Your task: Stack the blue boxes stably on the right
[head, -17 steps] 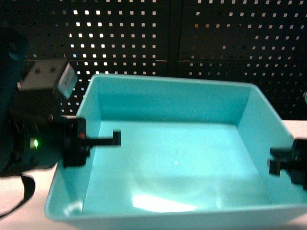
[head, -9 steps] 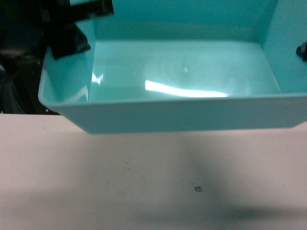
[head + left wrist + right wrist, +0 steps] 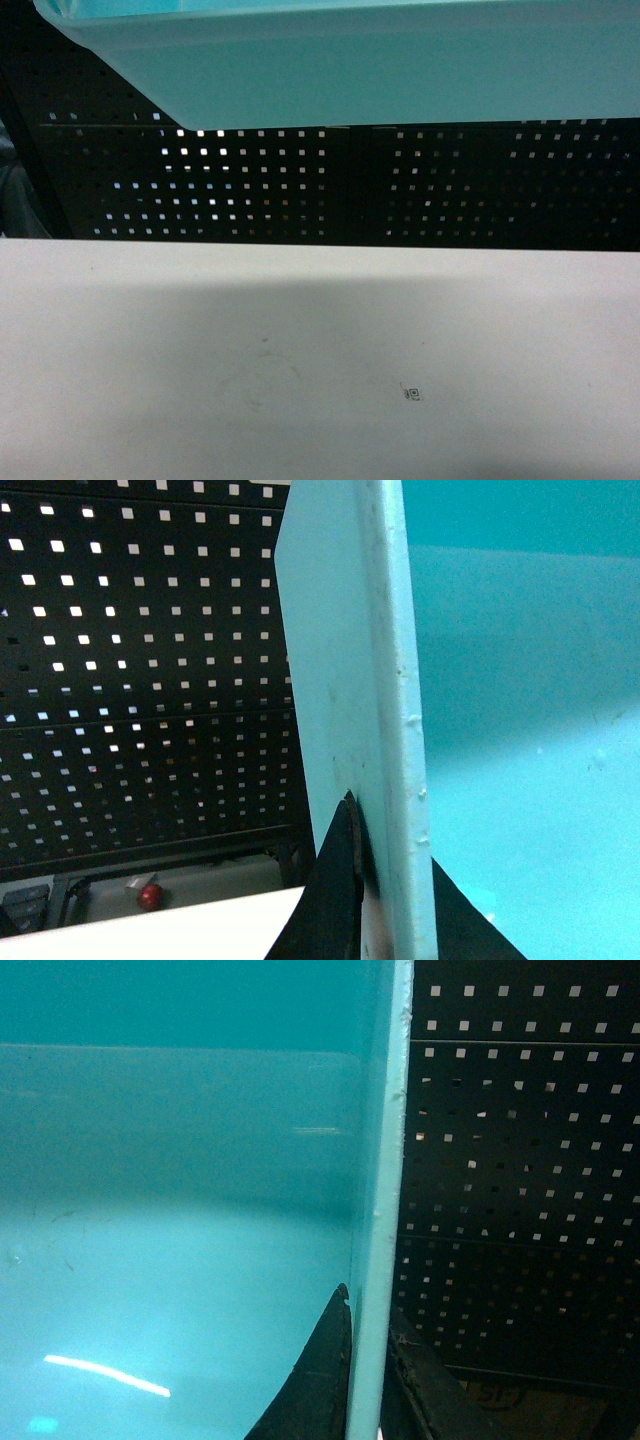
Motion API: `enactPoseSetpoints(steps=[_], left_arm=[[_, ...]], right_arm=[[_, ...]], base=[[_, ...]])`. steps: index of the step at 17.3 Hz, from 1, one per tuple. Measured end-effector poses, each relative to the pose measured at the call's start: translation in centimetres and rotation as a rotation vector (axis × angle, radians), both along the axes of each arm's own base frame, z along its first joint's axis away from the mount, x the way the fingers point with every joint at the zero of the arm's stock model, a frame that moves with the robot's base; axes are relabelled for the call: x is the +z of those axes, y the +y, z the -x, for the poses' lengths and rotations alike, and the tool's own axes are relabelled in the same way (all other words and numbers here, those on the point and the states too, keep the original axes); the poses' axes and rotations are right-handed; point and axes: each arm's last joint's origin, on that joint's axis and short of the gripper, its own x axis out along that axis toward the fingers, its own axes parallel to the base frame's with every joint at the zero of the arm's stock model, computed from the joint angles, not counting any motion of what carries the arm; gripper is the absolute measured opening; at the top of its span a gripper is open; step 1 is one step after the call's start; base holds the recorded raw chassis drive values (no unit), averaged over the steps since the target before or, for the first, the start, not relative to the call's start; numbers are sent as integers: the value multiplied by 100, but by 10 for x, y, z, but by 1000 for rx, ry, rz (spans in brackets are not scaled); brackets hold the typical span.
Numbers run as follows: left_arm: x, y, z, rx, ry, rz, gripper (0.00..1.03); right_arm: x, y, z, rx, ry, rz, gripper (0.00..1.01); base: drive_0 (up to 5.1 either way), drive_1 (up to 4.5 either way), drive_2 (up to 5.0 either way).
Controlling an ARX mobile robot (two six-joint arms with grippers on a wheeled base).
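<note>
One light turquoise blue box hangs in the air at the top edge of the head view, high above the table; only its near wall and underside show there. In the left wrist view my left gripper is shut on the box's left wall, one black finger outside and one inside. The right wrist view shows my right gripper shut on the opposite wall, with a finger inside the tub. Neither gripper appears in the head view.
A white table spreads below, bearing a tiny square marker. A black pegboard wall stands behind it. In the left wrist view a red knob sits on a ledge beneath the pegboard.
The box has gone up steadily, from filling the head view to sitting at its top edge. Both grippers have left the head view with it, and the table and pegboard now show.
</note>
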Motion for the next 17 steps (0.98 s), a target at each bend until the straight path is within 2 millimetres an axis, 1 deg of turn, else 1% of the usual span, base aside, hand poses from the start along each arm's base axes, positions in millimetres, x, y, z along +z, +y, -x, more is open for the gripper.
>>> enactPoseSetpoints(steps=[4, 17], left_arm=[[0, 0, 0, 0, 1, -4, 2], [-1, 0, 0, -1, 2, -5, 2]], right_arm=[[-1, 0, 0, 0, 1, 0, 7], [-1, 0, 0, 0, 3, 0, 7]], base=[[0, 0, 0], [-195, -195, -195]])
